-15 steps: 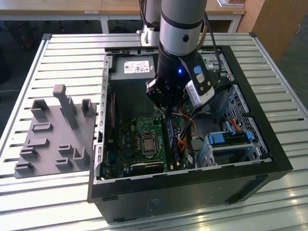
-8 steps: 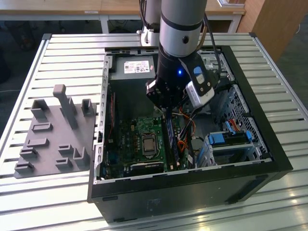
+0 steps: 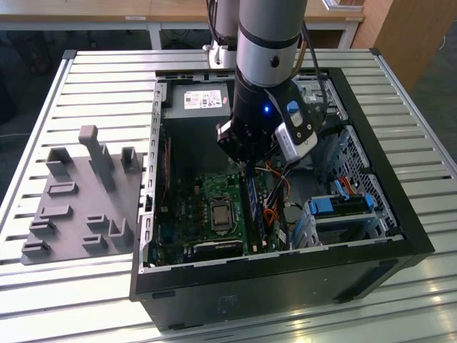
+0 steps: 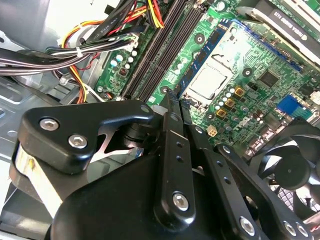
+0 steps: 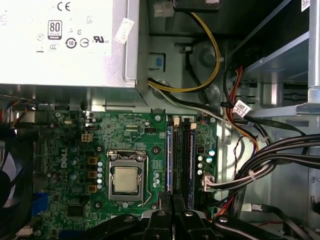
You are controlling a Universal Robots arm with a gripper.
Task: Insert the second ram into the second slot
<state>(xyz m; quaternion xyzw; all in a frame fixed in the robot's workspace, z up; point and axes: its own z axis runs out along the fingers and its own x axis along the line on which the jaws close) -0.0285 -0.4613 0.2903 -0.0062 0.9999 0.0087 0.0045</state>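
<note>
My gripper (image 3: 246, 163) hangs inside the open computer case (image 3: 371, 214), fingers (image 5: 165, 202) closed on the second ram, just above the memory slots (image 5: 184, 160). The second ram (image 3: 251, 214) sits upright in my grip, not yet in a slot.

A filled CPU socket (image 5: 125, 179) sits on the green motherboard (image 5: 65, 160) just beside the gripper, with the silver power supply (image 5: 65, 40) beyond it. Cables (image 5: 260, 165) bundle on the gripper's other side. A grey fixture tray (image 3: 78, 196) lies well apart, outside the case (image 3: 400, 214).
</note>
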